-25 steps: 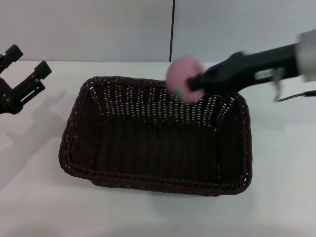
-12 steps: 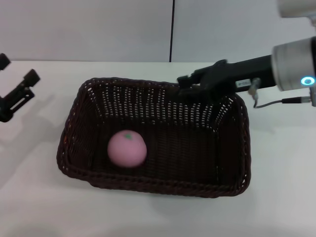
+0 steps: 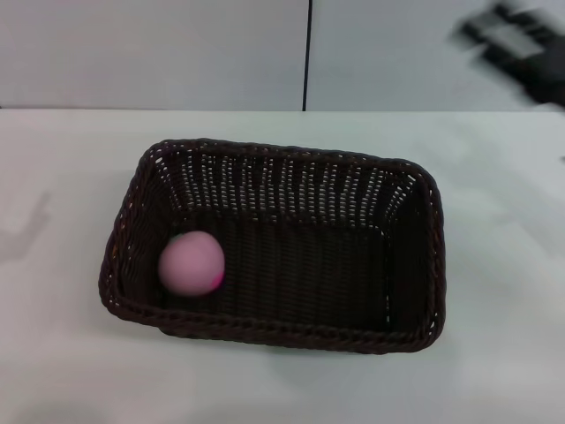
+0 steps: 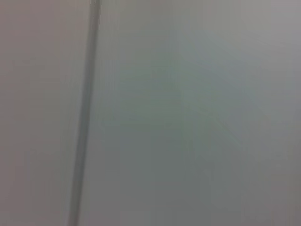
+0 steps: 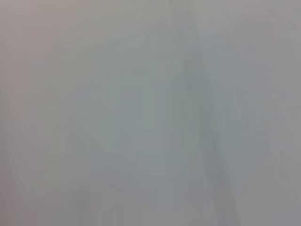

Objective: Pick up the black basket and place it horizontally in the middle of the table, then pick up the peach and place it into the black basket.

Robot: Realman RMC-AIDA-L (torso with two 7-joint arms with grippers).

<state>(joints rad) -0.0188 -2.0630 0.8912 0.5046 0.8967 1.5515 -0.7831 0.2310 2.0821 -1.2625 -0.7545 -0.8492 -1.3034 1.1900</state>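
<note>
Woven black basket [image 3: 282, 309] holds one peach [image 3: 191, 262]; right end effector [image 3: 516, 44] blurred, grip unclear.

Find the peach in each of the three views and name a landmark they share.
Head view: the peach lies inside the black basket, at its left end, against the left wall.
Left wrist view: not in it; only a pale wall with a dark vertical seam.
Right wrist view: not in it; only a pale blur.
Shared landmark: the wall seam, in the head and left wrist views; not clear in the right.
</note>
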